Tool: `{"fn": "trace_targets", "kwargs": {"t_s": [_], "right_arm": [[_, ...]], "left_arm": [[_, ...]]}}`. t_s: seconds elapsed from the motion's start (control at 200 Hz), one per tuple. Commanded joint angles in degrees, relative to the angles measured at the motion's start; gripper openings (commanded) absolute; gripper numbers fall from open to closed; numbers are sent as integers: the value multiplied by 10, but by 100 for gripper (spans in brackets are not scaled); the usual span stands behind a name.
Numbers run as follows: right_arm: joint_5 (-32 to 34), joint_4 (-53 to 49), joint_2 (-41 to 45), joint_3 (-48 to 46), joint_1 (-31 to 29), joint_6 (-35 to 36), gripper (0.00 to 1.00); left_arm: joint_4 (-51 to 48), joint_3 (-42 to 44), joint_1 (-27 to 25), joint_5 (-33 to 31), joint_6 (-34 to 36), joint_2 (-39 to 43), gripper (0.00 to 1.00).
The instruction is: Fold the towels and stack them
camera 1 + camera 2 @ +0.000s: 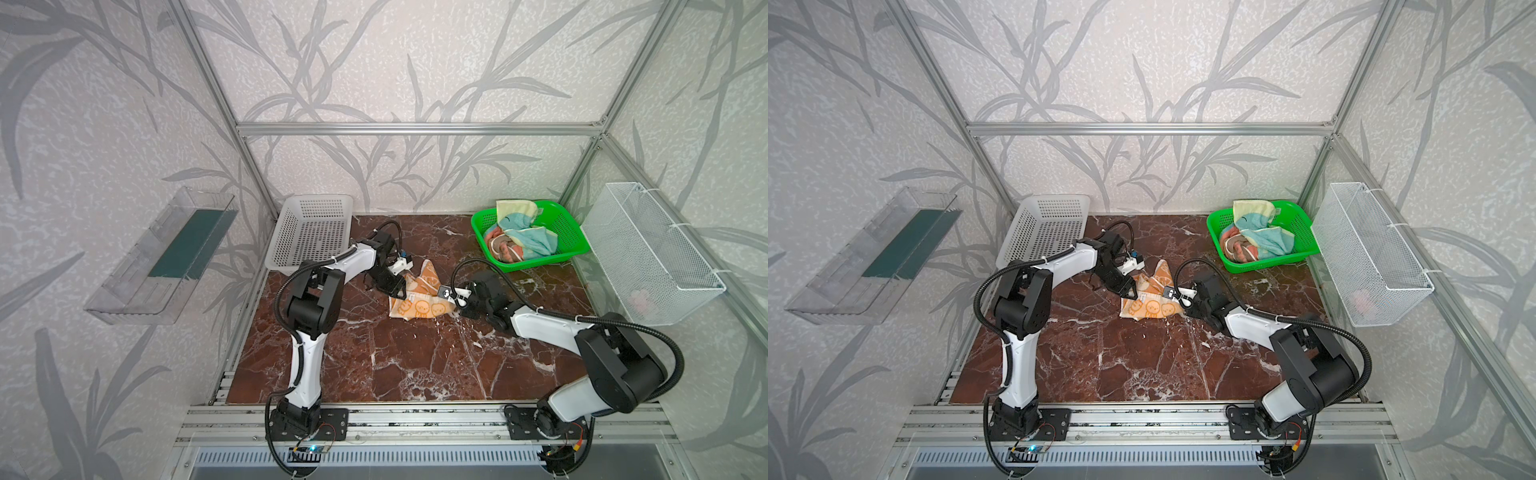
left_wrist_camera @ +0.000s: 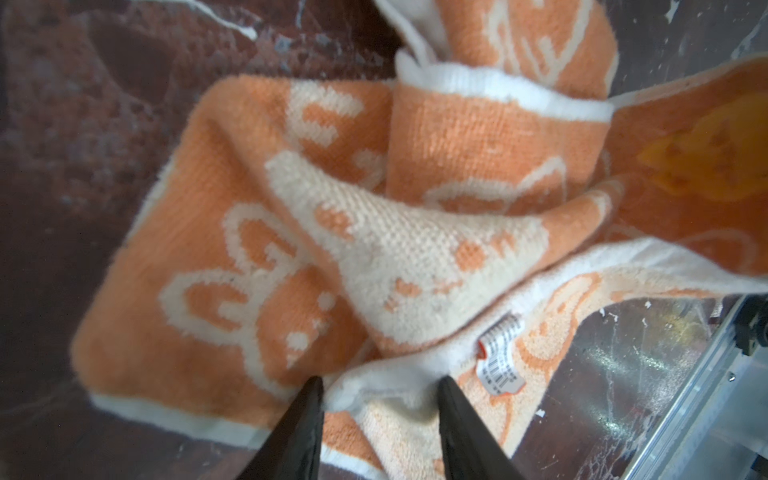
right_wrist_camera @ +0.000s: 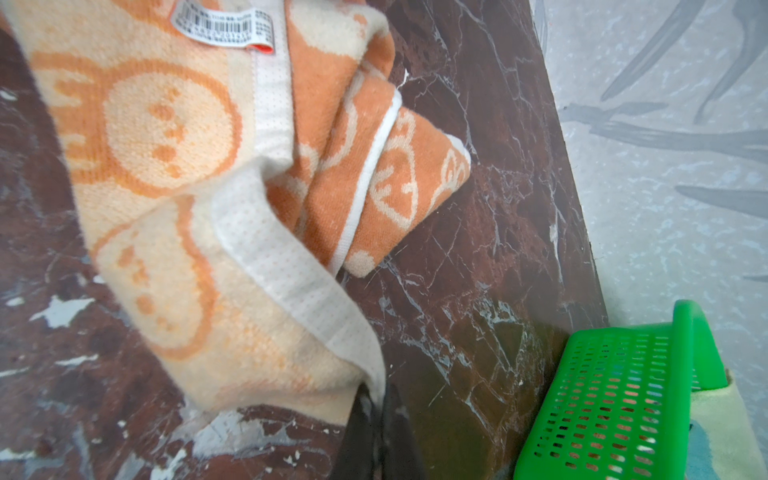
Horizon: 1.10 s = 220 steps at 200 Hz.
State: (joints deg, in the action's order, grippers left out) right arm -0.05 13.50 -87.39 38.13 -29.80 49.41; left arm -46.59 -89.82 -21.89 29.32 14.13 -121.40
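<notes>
Mid-table, a shade toward 12 o'clock: orange bunny towel [image 1: 419,297], rumpled and twisted on itself, pale reverse side up along its 6 o'clock edge, barcode label [image 2: 500,361] showing. Not yet flat, not yet folded.

At its 3 o'clock corner: right gripper [image 3: 376,392], pressed together on the white hem [image 3: 291,266], corner pinched. At its 9 o'clock side: left gripper [image 2: 380,384], jaws part-spread astride a bunched fold of hem; cannot tell whether biting yet.

Step in hand, by the look of it: spreading flat before the first fold. To do it well:
- Seat the left pinch on a true corner, not mid-hem.
- Avoid catching two layers.
- Draw apart along the 9–3 line, low over the marble table [image 1: 415,365], until free of twist.

Farther out, at 2 o'clock: green basket [image 1: 577,245] with yellow-teal towel [image 1: 524,232] and salmon-pink towel [image 1: 503,249], both waiting. At 10 o'clock: white basket [image 1: 309,232].
</notes>
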Motion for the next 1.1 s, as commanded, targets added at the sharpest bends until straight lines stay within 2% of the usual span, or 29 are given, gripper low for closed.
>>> {"fn": "trace_targets", "kwargs": {"t_s": [0.0,0.155,0.36,0.685,0.81,0.95,1.095], "right_arm": [[-2,7,-1,0,-3,3,0],[-6,9,-6,3,-3,2,0],[-7,11,-10,5,-3,5,0],[-9,12,-21,6,-3,6,0],[-8,15,-23,6,-3,6,0],[-8,23,-25,3,-3,9,0],[-7,26,-28,1,-3,9,0]], "left_arm": [[-36,-25,3,-29,50,22,44],[-43,-36,3,-31,59,16,42],[-19,-33,2,-74,66,8,43],[-18,-38,-10,-85,148,12,50],[-17,-34,-16,-72,192,14,53],[-15,-26,-17,-27,241,19,54],[-31,-41,-17,-7,258,9,54]]}}
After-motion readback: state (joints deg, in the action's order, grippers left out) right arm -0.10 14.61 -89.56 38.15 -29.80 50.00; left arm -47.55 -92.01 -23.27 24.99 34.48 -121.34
